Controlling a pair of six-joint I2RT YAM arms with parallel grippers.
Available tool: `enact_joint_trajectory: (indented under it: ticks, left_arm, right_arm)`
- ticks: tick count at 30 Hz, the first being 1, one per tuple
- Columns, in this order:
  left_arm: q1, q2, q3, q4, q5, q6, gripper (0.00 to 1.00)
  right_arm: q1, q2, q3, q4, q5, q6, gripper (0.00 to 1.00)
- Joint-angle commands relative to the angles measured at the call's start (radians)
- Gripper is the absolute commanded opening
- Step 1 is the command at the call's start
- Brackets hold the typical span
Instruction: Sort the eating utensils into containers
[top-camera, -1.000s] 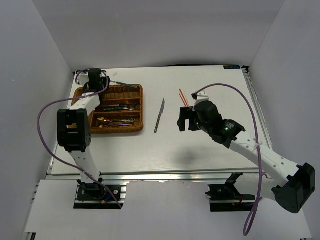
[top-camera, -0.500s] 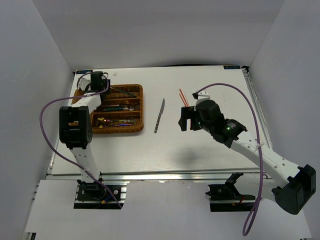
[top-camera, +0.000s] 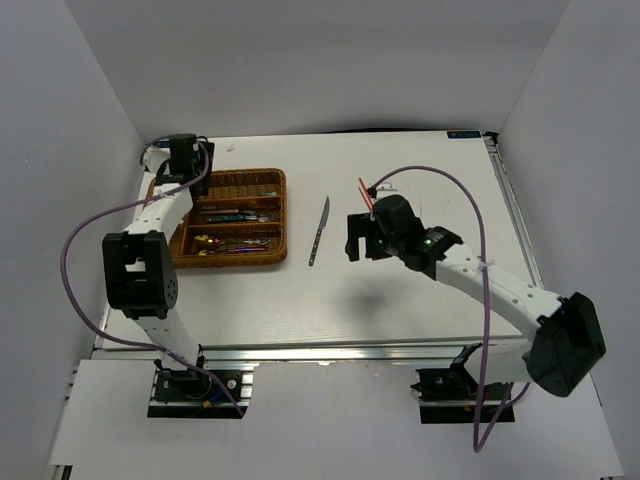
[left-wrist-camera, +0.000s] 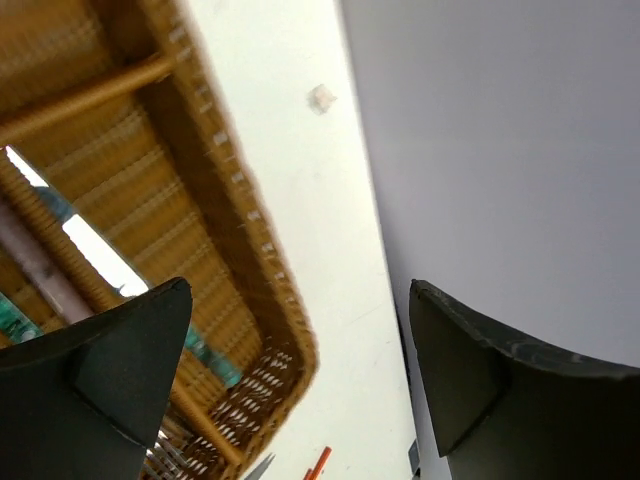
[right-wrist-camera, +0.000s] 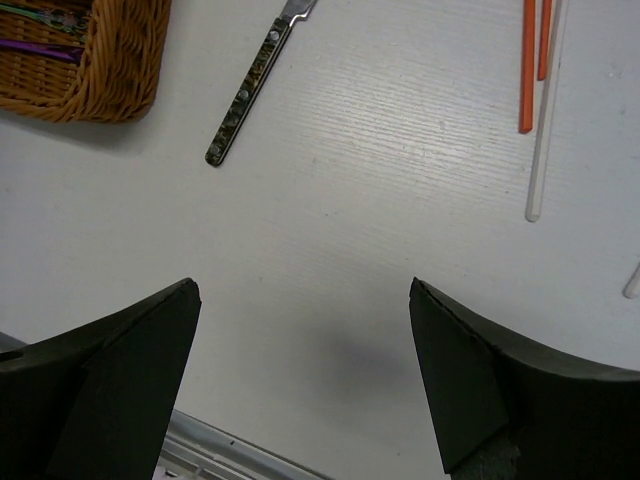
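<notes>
The brown wicker tray (top-camera: 282, 222) lies at the left of the table, its rim (left-wrist-camera: 215, 190) passing under my left gripper. Several utensils (top-camera: 228, 214) lie in its long compartments, a rainbow-coloured one (top-camera: 226, 247) nearest me. My left gripper (top-camera: 185, 172) hangs open and empty (left-wrist-camera: 300, 330) over the tray's back left corner. A silver knife (top-camera: 319, 230) with a dark handle (right-wrist-camera: 240, 105) lies on the table right of the tray. Red-orange chopsticks (top-camera: 367, 195) (right-wrist-camera: 527, 70) and a thin white stick (right-wrist-camera: 545, 120) lie further right. My right gripper (top-camera: 362, 240) hovers open (right-wrist-camera: 305, 320), between the knife and the chopsticks.
The tray's near right corner (right-wrist-camera: 110, 70) shows at the top left of the right wrist view. A small white scrap (left-wrist-camera: 321, 97) lies on the table behind the tray, close to the grey back wall. A metal rail (top-camera: 330, 352) runs along the table's near edge.
My left gripper has opened and let go of a dark knife over the tray's back part, but has barely moved. The right arm has shifted left, nearer the loose knife.
</notes>
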Motion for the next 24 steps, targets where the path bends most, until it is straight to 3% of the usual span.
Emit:
enact_joint_trajectory:
  ticks: [1, 7, 14, 19, 24]
  left_arm:
    - [0.037, -0.046, 0.125, -0.130, -0.033, 0.110, 0.98]
    - [0.054, -0.043, 0.264, -0.270, 0.022, 0.249, 0.98]
    - [0.053, -0.189, 0.248, -0.390, 0.155, 0.590, 0.98]
    - [0.050, -0.377, -0.005, -0.364, 0.337, 0.772, 0.98]
    - [0.045, -0.616, -0.245, -0.304, 0.339, 0.863, 0.98]
  right_arm:
    - [-0.002, 0.085, 0.084, 0.031, -0.007, 0.055, 0.89]
    - [-0.002, 0.275, 0.226, -0.041, 0.061, 0.187, 0.89]
    - [0.004, 0.447, 0.343, -0.049, 0.173, 0.365, 0.89]
    - [0.048, 0.637, 0.517, -0.082, 0.199, 0.387, 0.87]
    - [0.102, 0.838, 0.720, -0.237, 0.304, 0.404, 0.81]
